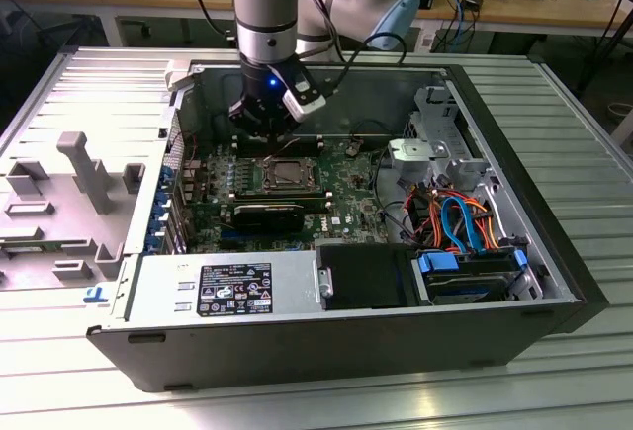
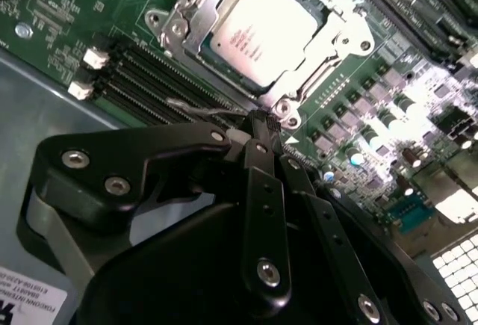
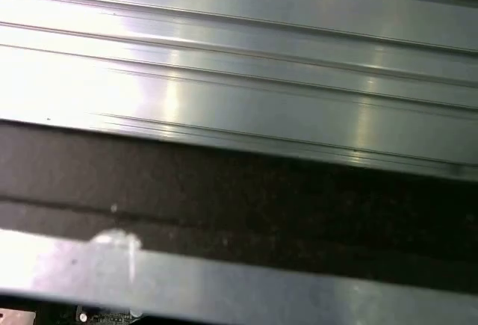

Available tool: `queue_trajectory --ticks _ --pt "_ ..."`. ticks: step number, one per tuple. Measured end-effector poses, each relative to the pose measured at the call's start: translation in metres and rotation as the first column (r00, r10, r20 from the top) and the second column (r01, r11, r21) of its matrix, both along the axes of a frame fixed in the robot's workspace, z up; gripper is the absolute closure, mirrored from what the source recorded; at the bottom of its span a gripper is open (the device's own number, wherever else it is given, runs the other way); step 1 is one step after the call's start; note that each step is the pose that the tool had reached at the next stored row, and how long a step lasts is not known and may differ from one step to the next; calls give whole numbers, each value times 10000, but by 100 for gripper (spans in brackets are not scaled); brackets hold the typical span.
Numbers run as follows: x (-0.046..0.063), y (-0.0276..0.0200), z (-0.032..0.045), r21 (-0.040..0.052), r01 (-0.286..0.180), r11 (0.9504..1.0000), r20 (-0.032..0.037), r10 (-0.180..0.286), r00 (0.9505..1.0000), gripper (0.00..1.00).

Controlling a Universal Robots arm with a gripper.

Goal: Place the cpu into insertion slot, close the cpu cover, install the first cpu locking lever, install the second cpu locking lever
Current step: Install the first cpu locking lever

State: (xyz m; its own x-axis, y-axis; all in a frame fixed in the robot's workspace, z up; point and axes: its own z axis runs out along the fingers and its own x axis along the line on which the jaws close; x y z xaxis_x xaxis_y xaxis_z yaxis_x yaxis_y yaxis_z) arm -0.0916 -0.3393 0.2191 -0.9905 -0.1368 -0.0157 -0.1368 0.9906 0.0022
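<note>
The cpu [image 2: 261, 30] sits in the insertion slot [image 1: 285, 175], cpu cover [image 2: 340, 37] down over it. The hand [image 2: 258, 127], fingers closed and empty, hovers beside the slot's corner. Risk: fingertips slipping off a thin lever onto the board.

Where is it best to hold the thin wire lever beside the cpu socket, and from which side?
Probably its free end: the locking lever is a thin wire slanting up beside the cpu cover, next to the memory slots. Come from above and pinch across the wire; the slots seem to block a low sideways approach.
</note>
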Motion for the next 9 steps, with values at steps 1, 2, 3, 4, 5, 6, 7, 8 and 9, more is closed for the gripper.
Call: queue_trajectory --ticks 1,2,3,4,5,6,7,8,9 --pt "0 -1 -1 0 -7 10000 0 7 10000 89" --pt "-1 -2 -2 -2 -37 10000 -2 37 10000 89" --pt "0 -2 -5 4 -60 10000 -2 60 10000 89" --pt "0 -2 -6 21 -71 10000 -2 71 10000 89" --pt "1 -2 -7 110 -76 9999 0 76 10000 89" --pt "0 -3 -7 173 -75 9998 0 75 10000 89" --pt "0 -4 -7 209 -73 9998 1 73 10000 89" --pt "0 -6 -8 215 -74 9997 1 74 10000 89" --pt "0 -9 -8 219 -75 9997 1 75 10000 89"
